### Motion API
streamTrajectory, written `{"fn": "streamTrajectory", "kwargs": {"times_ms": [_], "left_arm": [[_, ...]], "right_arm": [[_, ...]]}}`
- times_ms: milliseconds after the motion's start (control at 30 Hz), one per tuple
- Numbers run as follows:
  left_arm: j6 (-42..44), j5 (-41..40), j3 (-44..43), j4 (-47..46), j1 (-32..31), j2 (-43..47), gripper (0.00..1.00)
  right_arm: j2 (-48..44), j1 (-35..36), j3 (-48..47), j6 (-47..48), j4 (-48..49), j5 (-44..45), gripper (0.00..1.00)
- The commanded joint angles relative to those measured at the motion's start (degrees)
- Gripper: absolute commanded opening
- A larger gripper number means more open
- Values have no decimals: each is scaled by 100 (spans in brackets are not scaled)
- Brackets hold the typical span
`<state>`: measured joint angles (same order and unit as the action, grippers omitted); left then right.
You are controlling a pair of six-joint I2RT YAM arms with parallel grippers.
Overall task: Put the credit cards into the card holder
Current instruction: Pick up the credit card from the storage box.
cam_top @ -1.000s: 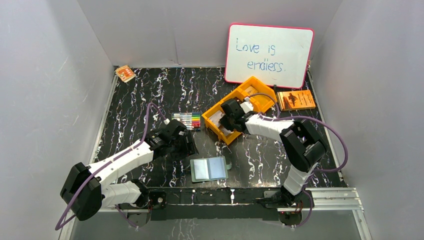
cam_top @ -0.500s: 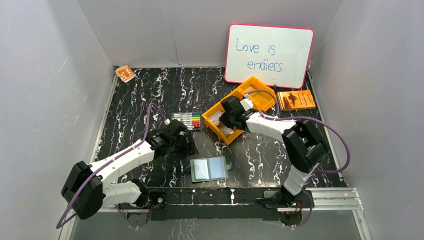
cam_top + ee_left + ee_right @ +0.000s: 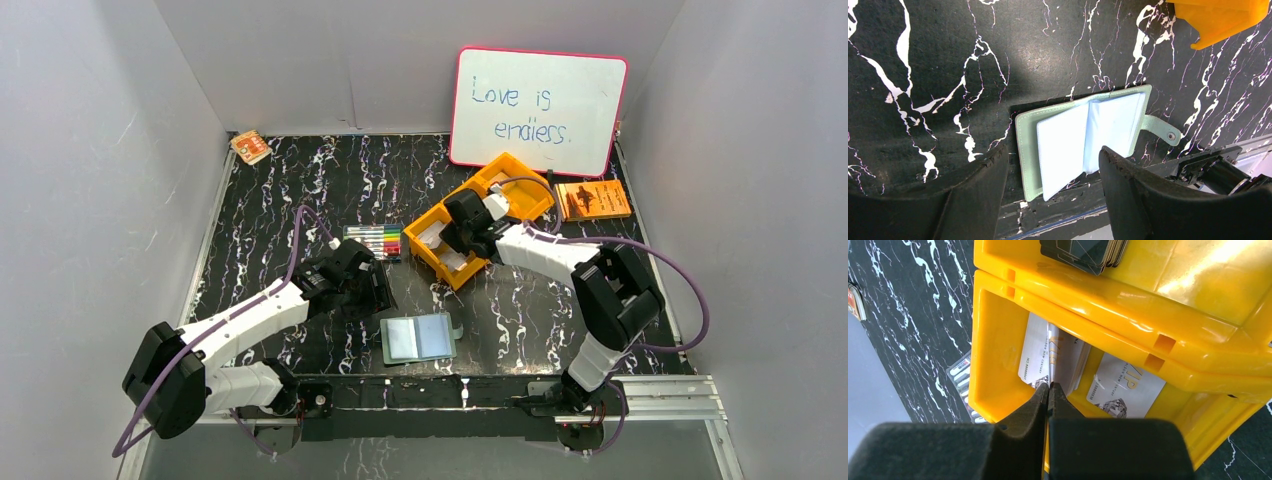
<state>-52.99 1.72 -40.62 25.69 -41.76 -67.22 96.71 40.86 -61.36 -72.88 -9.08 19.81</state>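
Right gripper [image 3: 1049, 396]: lowered into the near-left end compartment of the orange bin [image 3: 1128, 295]. The fingers are pressed almost together at the edge of pale, leaning credit cards [image 3: 1035, 352]; whether a card edge is pinched cannot be told. Another pale card is laid flat to the right in the same compartment. A dark stack [image 3: 1088, 250] is seen in the next compartment.

Left gripper [image 3: 1053, 150]: jaws part open, nothing held, hung above the card holder [image 3: 1118, 115].

Card holder: laid open on the black marbled table [image 3: 923, 60], near edge, centre. Pale blue pockets are turned up, tab to the right, a small gap in front of the bin.

Marker pack [image 3: 373, 241]: just left of the bin.

Whiteboard [image 3: 540, 110]: propped at the far wall.
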Motion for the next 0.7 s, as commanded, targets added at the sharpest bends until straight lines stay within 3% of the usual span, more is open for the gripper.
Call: {"fn": "streamTrajectory", "kwargs": {"times_ms": [0,233,533,667], "left_arm": [[23,13,-135,32,-1,51,64],[24,-43,-180,73,-1,84,63],[70,-310,-394,233,-2,214,63],[115,-500,-588,431,-8,331,63]], "right_arm": [[-304,-44,-231,149,-71,263,0],[-437,-45,-379,204,-245,291,0],[-1098,-65,-1038,750,-1268,578,0],[-1619,-331,-1166,1396,-1609,-497,0]]}}
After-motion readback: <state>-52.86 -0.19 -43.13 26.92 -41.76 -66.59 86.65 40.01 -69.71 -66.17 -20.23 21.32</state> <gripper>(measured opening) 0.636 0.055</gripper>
